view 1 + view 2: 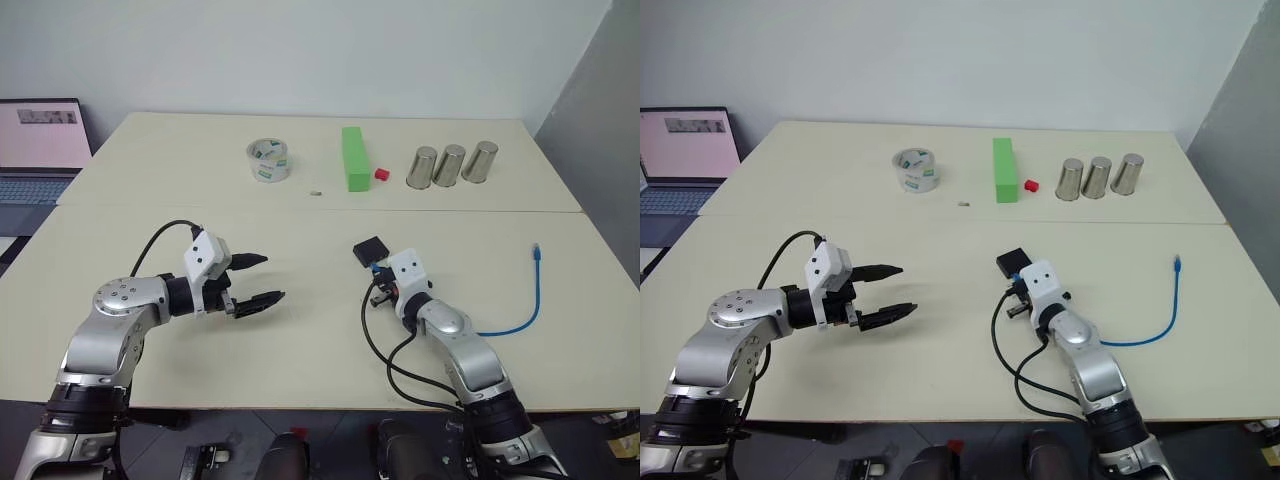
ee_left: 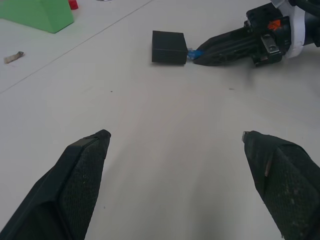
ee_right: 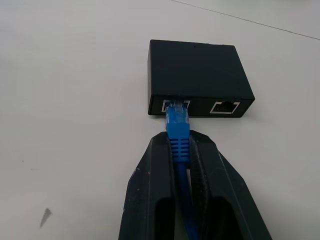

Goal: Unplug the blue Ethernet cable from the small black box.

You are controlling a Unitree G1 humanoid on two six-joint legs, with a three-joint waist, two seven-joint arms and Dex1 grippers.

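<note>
The small black box [image 3: 197, 75] lies flat on the cream table [image 1: 300, 340], just ahead of my right arm. The blue Ethernet cable [image 3: 177, 122] sits with its plug in the box's left port; the port beside it is free. My right gripper [image 3: 179, 141] is shut on the cable's ribbed boot, right behind the plug. From there the cord [image 1: 520, 315] curves away to the right, its free end lying on the table. My left gripper [image 1: 255, 280] hovers open to the left of the box [image 2: 169, 47], well apart from it, with nothing between its fingers [image 2: 82, 165].
Along the far side of the table stand a roll of tape [image 1: 268, 160], a green block [image 1: 353, 157], a small red cube [image 1: 381, 174] and three metal cups [image 1: 450, 165]. A laptop [image 1: 35, 150] sits at the far left. Black arm cables [image 1: 385, 355] loop beside my right forearm.
</note>
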